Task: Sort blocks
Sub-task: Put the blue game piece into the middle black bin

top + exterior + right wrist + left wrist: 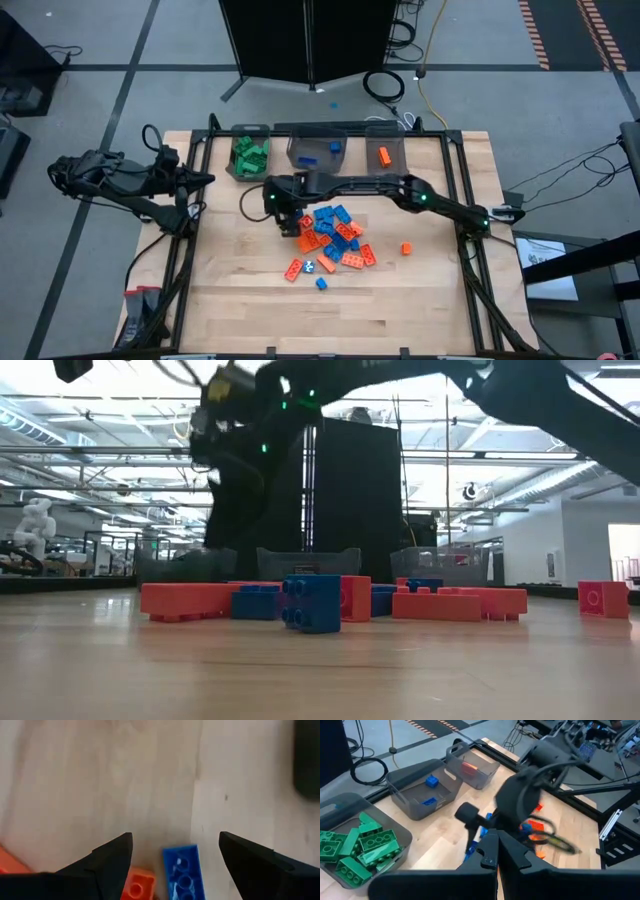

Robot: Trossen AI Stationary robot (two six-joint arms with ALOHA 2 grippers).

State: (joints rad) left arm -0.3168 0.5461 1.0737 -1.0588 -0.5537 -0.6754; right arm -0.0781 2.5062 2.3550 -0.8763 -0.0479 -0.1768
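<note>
A pile of blue and orange-red blocks (335, 238) lies on the table's middle; in the low view a blue block (312, 603) stands in front of the orange-red ones. My right gripper (175, 847) is open and hovers over the pile's left edge (288, 215). A blue block (182, 872) and an orange-red block (137, 886) lie on the wood below its fingers, untouched. My left gripper (497, 852) is shut and waits at the table's left edge (205, 180), pointing toward the pile.
Three grey bins stand along the far edge: the left one (250, 152) holds green blocks, the middle one (318, 150) a few blue, the right one (384, 150) an orange-red one. Single blocks lie apart: orange-red (406, 248), blue (321, 284). Bare wood lies near and left.
</note>
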